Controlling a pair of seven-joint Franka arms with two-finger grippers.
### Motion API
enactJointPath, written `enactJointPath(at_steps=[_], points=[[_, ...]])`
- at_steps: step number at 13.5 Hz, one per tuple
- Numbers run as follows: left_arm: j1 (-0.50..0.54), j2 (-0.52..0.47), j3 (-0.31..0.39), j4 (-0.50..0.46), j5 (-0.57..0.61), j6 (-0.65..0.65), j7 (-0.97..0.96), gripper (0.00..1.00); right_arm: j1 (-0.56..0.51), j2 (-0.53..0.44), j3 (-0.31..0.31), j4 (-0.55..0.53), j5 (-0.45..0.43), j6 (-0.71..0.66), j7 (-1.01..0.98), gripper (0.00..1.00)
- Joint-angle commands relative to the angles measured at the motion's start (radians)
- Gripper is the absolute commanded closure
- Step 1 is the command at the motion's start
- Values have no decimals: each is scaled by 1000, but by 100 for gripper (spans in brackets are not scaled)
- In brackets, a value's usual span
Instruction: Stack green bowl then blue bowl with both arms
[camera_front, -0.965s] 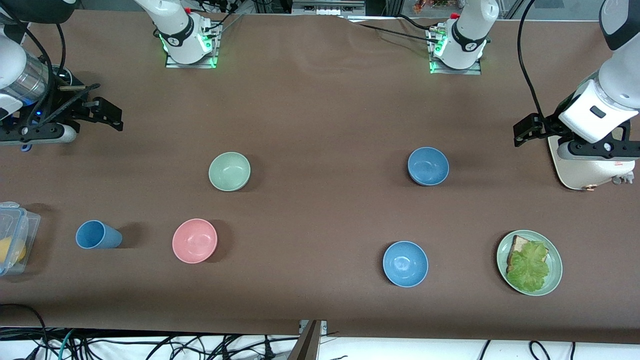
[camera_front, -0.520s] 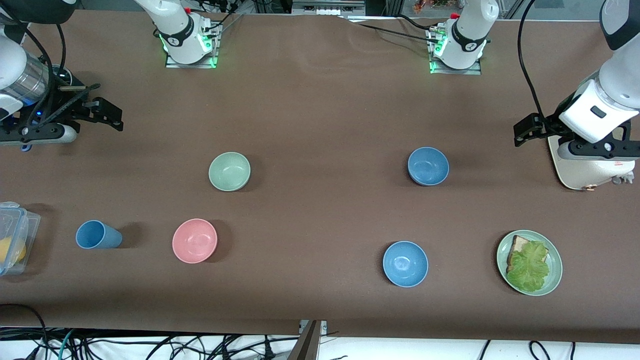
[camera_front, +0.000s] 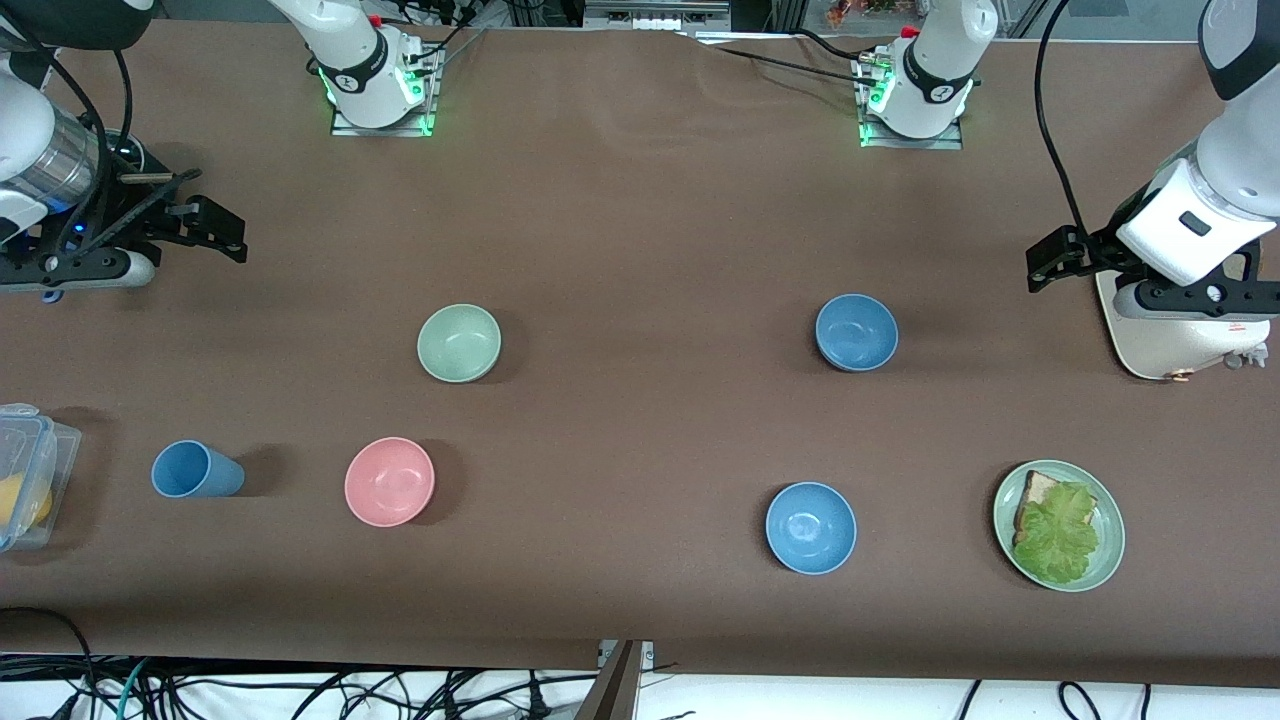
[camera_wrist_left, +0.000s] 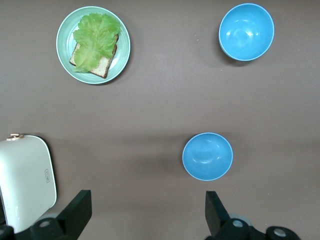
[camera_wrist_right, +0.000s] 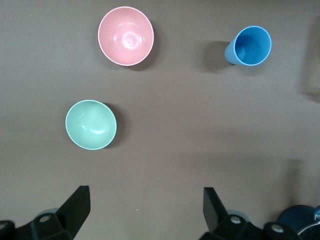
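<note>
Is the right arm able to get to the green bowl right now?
Probably yes. The right gripper hangs open over the table at its own end, and nothing stands between it and the green bowl. The pink bowl sits nearer the front camera, out of the way.

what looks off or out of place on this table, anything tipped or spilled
Nothing stands out. The green bowl, blue bowl, pink bowl and blue cup all sit upright and apart, nothing spilled. Left gripper and right gripper hang open, holding nothing.
</note>
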Motion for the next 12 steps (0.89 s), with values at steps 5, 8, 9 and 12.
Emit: enactJointPath(at_steps=[5, 8, 9, 12], points=[[2, 15, 2, 35, -26, -25, -6, 0, -12, 0, 7, 2, 2, 12, -2, 0], [2, 15, 2, 36, -26, -25, -7, 0, -12, -1, 4, 2, 2, 9, 0, 0], [2, 15, 0, 35, -26, -25, -7, 0, -12, -1, 4, 2, 2, 10, -2, 0], [2, 15, 0, 35, -26, -25, -7, 0, -12, 0, 4, 2, 3, 15, 0, 0]])
